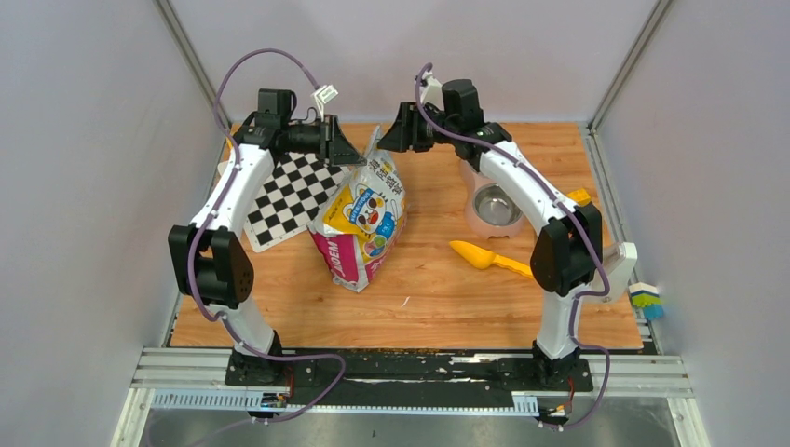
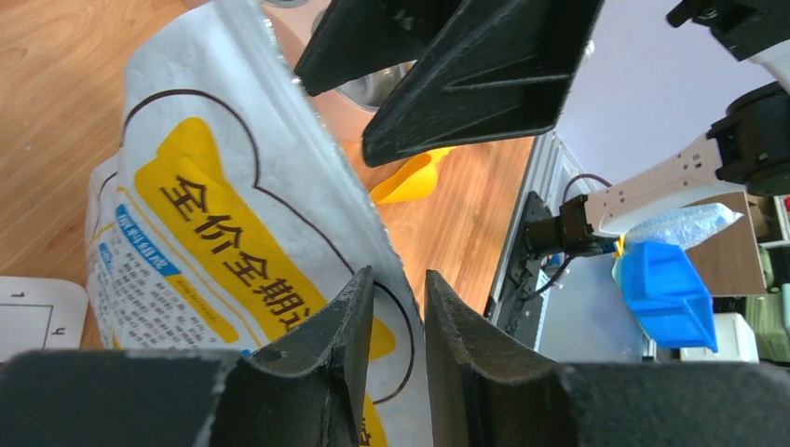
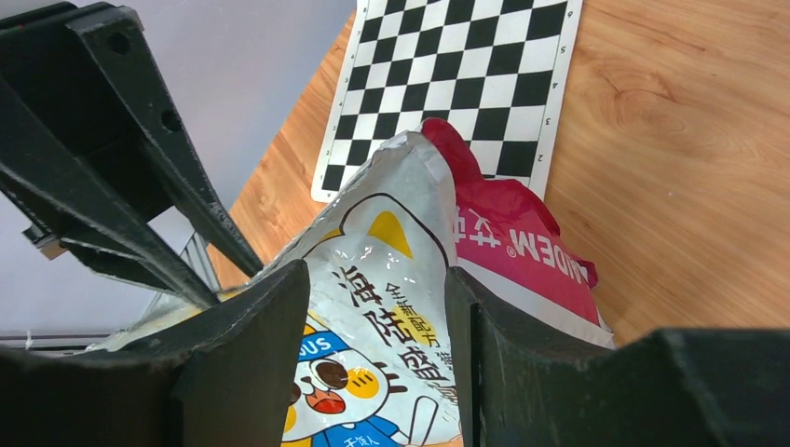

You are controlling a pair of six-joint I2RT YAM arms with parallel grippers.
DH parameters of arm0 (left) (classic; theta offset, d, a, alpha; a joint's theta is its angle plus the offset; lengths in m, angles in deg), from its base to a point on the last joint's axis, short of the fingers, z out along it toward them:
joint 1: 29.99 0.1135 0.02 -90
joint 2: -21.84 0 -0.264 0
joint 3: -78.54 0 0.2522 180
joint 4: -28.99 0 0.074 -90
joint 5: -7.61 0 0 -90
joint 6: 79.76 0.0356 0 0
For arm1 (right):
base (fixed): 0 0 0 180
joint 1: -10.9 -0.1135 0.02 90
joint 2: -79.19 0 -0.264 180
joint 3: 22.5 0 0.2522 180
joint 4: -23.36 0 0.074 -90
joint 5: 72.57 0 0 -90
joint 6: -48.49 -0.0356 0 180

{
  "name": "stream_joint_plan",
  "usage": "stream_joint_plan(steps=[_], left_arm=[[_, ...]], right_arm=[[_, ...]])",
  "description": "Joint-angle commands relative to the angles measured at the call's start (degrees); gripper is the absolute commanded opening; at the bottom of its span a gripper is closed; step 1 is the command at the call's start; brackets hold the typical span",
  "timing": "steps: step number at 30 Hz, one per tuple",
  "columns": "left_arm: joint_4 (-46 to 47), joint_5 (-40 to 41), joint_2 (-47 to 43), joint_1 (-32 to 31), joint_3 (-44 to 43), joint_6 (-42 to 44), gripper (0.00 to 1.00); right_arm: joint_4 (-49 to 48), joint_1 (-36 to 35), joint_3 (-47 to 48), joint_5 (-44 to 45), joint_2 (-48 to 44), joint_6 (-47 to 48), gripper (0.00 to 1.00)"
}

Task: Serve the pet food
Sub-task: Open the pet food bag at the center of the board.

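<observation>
1. The left gripper has its jaws drawn close together, with the upper edge of the bag running down into the narrow gap between them. One finger lies against the printed face. I cannot tell whether the jaws are actually pinching the film.
2. The right gripper has its jaws parted to roughly half their spread. The bag's crumpled top shows through the gap and carries on behind both fingers, so the jaws appear released and clamp nothing.
3. In the top view the two grippers face each other over the far side of the table, left and right of the bag's top, with their tips close together.
4. The bag is glossy white, yellow and pink, with a cartoon cat on it. It stands at the middle of the table with its top towards the far edge.
5. The pet food itself shows in none of the views, and the bag's walls hide whatever is inside.
6. A black-and-white checkerboard mat lies flat just left of the bag, under the left arm.
7. A metal bowl sits right of the bag, partly under the right arm.
8. A yellow scoop lies on the wood near the bowl, on its near side, well apart from the bag.
</observation>
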Motion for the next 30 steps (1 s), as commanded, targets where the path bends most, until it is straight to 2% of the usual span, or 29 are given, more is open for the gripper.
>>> stream_joint_plan(steps=[1,9,18,24,30], left_arm=[[3.8,-5.0,-3.9,-0.5,0.8,-3.9,0.35],[3.3,-2.1,-3.7,-0.5,0.9,-3.6,0.40],[4.8,2.8,-3.4,1.6,1.5,-6.4,0.40],[7.6,1.0,-3.7,3.3,3.1,-8.7,0.41],[7.7,-0.1,-5.2,3.9,3.5,-8.7,0.46]], right_arm=[[-0.4,-0.7,1.9,1.5,-0.7,0.9,0.57],[-0.4,-1.7,1.3,-0.3,-1.1,0.2,0.57],[-0.7,-2.7,-1.8,-0.9,-3.8,0.5,0.57],[-1.0,-2.7,-1.9,-1.3,-4.0,-0.4,0.58],[-1.7,-2.7,-0.4,-4.1,-3.2,-4.5,0.58]])
